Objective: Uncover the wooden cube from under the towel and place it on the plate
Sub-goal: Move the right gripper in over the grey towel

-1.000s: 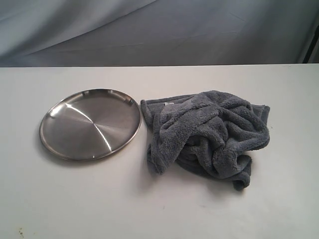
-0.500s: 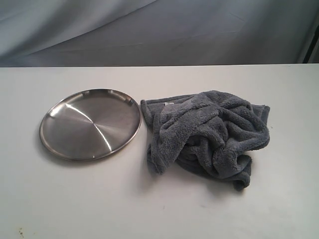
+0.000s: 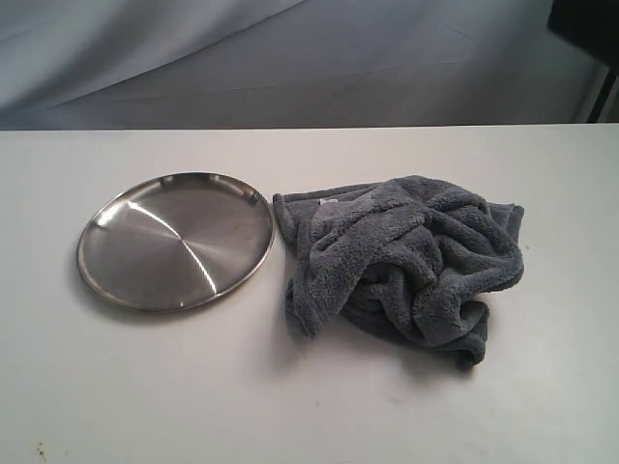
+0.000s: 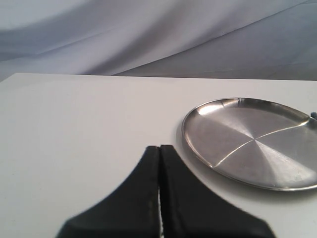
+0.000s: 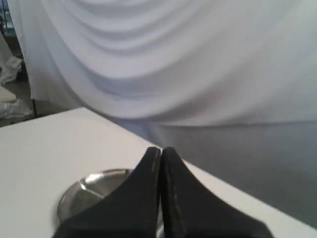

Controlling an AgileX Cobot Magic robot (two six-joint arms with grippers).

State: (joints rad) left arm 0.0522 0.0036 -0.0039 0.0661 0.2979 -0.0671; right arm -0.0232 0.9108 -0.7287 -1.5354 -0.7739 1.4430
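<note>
A dark shape (image 3: 585, 24) now fills the upper right corner of the exterior view, where half a second ago only the backdrop cloth (image 3: 290, 58) showed. Too little of it is visible to say what it is. The rest of the scene matches the earlier picture: plate and towel lie just as they did.

The stainless-steel plate (image 3: 176, 242) sits left of centre on the white desk (image 3: 309, 406), with nothing on it. The grey-blue fleece towel (image 3: 401, 256) lies in a crumpled heap right of centre, its hemmed edge turned toward the plate. The plate's right rim is just beside the towel's left edge, and only a thin strip of desk seems to part them. The wooden cube shows in no view, and the towel's folds are closed over whatever they cover.

There is open desk on every outer side: a broad bare band along the lower part of the frame, free space left of the plate and right of the towel, and a strip behind both up to the desk's far edge, which runs straight across below the backdrop.

In the left wrist view the left claw (image 4: 159, 148) has its two black fingers pressed together, holding nothing, above bare desk with the plate (image 4: 252, 144) near it. In the right wrist view the right claw (image 5: 161, 149) is likewise closed and empty, with part of the plate (image 5: 84, 191) visible past it.
</note>
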